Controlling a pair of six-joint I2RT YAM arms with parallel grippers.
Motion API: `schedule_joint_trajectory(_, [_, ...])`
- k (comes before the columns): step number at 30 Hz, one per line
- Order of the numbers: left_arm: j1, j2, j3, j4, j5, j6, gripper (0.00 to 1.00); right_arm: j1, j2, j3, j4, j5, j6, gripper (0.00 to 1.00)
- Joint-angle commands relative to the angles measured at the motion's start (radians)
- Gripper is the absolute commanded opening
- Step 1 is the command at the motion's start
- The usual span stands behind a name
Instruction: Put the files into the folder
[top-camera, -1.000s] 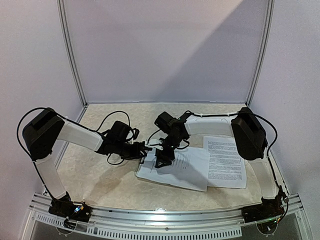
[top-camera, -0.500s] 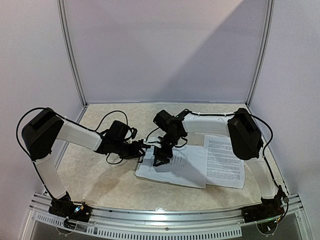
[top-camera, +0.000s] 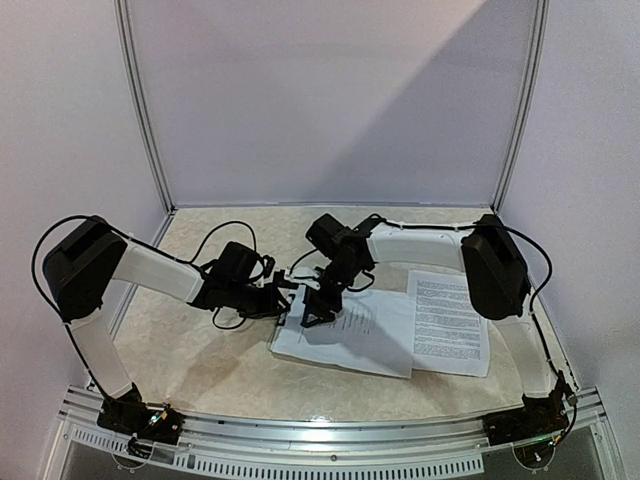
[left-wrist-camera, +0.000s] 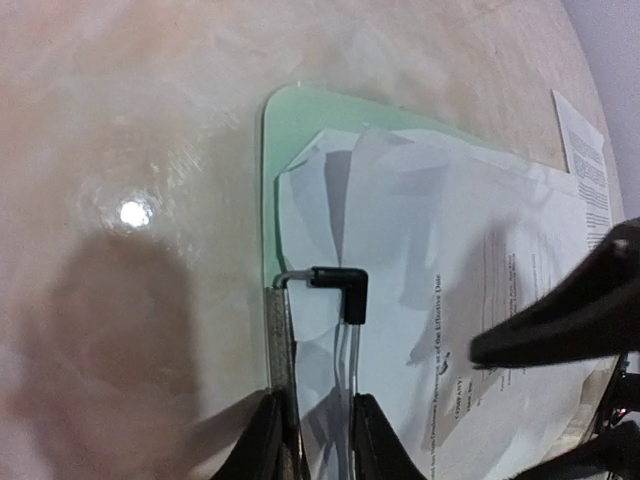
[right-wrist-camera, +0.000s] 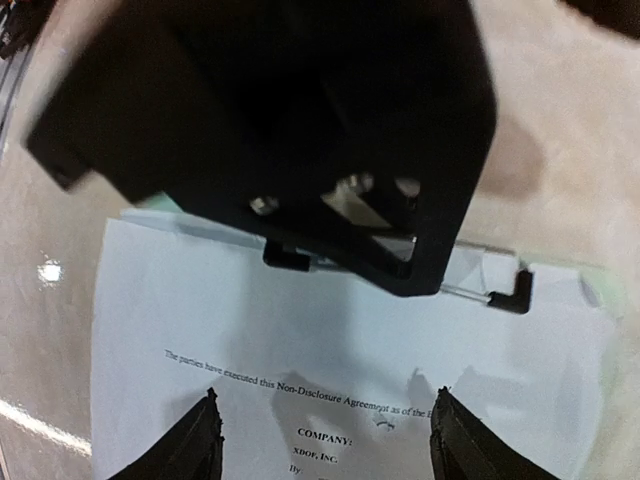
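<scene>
My left claw (left-wrist-camera: 318, 432) is pinched tight on the clip (left-wrist-camera: 338, 285) at the short edge of the folder (left-wrist-camera: 290, 115), which lies flat on the tabletop (left-wrist-camera: 130, 120). My right claw (right-wrist-camera: 325, 440) hangs spread and empty, low over the files (right-wrist-camera: 250, 320). Their long axis runs toward that clip, so I judge the slide goes leftward.

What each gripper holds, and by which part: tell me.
The left gripper is shut on the folder, pinching its clip at the short edge. The right gripper is open above the files, holding nothing.
</scene>
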Motion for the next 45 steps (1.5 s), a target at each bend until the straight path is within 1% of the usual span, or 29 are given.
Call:
schedule_joint_trajectory(1, [-0.029, 0.04, -0.044, -0.174, 0.005, 0.026, 0.0, 0.011, -0.183, -0.063, 0.067, 0.024, 0.014, 0.71])
schedule_joint_trajectory(4, [-0.029, 0.039, -0.041, -0.177, 0.006, 0.025, 0.0, -0.002, -0.272, -0.174, 0.059, 0.042, 0.016, 0.72])
schedule_joint_trajectory(6, [-0.029, 0.039, -0.039, -0.178, 0.006, 0.025, 0.0, -0.012, -0.361, -0.296, 0.066, 0.063, 0.015, 0.72])
schedule_joint_trajectory(9, [-0.029, 0.04, -0.036, -0.18, 0.006, 0.025, 0.0, -0.03, -0.464, -0.495, 0.086, 0.165, -0.001, 0.71])
schedule_joint_trajectory(11, [-0.029, 0.039, -0.036, -0.18, 0.003, 0.026, 0.0, -0.066, -0.532, -0.611, 0.076, 0.208, 0.0, 0.68])
schedule_joint_trajectory(12, [-0.029, 0.038, -0.037, -0.18, 0.003, 0.025, 0.0, -0.096, -0.562, -0.655, 0.058, 0.216, 0.003, 0.64])
schedule_joint_trajectory(13, [-0.029, 0.036, -0.036, -0.181, 0.004, 0.025, 0.0, -0.129, -0.593, -0.692, 0.035, 0.216, 0.012, 0.56])
schedule_joint_trajectory(14, [-0.029, 0.034, -0.035, -0.182, 0.002, 0.024, 0.0, -0.211, -0.637, -0.749, -0.017, 0.215, 0.015, 0.39])
schedule_joint_trajectory(15, [-0.029, 0.033, -0.034, -0.182, 0.002, 0.026, 0.0, -0.241, -0.65, -0.768, -0.032, 0.223, 0.015, 0.31])
schedule_joint_trajectory(16, [-0.029, 0.034, -0.033, -0.183, 0.003, 0.025, 0.0, -0.271, -0.666, -0.789, -0.04, 0.254, 0.014, 0.24])
schedule_joint_trajectory(17, [-0.029, 0.034, -0.03, -0.185, 0.003, 0.026, 0.0, -0.281, -0.684, -0.806, -0.042, 0.284, 0.01, 0.2])
schedule_joint_trajectory(18, [-0.029, 0.033, -0.028, -0.187, 0.003, 0.027, 0.0, -0.283, -0.693, -0.828, -0.037, 0.322, 0.0, 0.18])
schedule_joint_trajectory(23, [-0.029, 0.011, -0.028, -0.2, -0.005, 0.027, 0.0, -0.284, -0.706, -0.893, -0.008, 0.481, -0.034, 0.16])
schedule_joint_trajectory(25, [-0.029, 0.003, -0.029, -0.209, -0.01, 0.028, 0.0, -0.286, -0.698, -0.904, -0.003, 0.5, -0.039, 0.16])
schedule_joint_trajectory(31, [-0.029, -0.005, -0.041, -0.199, -0.01, 0.019, 0.0, -0.286, -0.66, -0.927, 0.017, 0.466, -0.028, 0.18])
schedule_joint_trajectory(35, [-0.029, -0.007, -0.043, -0.2, -0.008, 0.015, 0.0, -0.285, -0.63, -0.904, 0.034, 0.393, -0.016, 0.19])
schedule_joint_trajectory(45, [-0.03, -0.017, -0.048, -0.199, -0.003, 0.004, 0.0, -0.207, -0.551, -0.83, 0.046, 0.367, 0.003, 0.22])
